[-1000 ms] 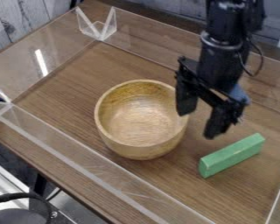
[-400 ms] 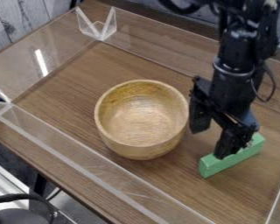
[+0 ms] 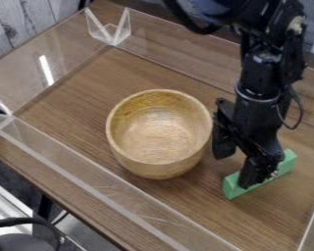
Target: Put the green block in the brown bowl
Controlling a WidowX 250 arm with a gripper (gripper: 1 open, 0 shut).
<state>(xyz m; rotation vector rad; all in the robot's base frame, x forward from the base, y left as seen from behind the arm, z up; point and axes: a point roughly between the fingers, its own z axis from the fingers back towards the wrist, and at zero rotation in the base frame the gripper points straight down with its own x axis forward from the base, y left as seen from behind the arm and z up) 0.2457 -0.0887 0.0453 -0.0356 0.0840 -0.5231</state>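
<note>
Spread jaws (image 3: 230, 167) reach over the green block (image 3: 261, 176), which lies ungripped on the wooden counter (image 3: 81, 76) at four o'clock from the brown bowl (image 3: 160, 133), so grasping, lifting and placing all remain.

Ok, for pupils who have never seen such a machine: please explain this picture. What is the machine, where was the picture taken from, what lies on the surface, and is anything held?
The dark machine reaching in from the top is a robot arm, a jointed mechanical limb ending in a claw. The picture comes from one camera looking down at a wooden table from above. On it sits a round, light tan wooden bowl with nothing inside. Beside it lies a green block, partly hidden by the claw. The claw is open and low over the block, but doesn't appear to grip it; whether they touch is unclear.
</note>
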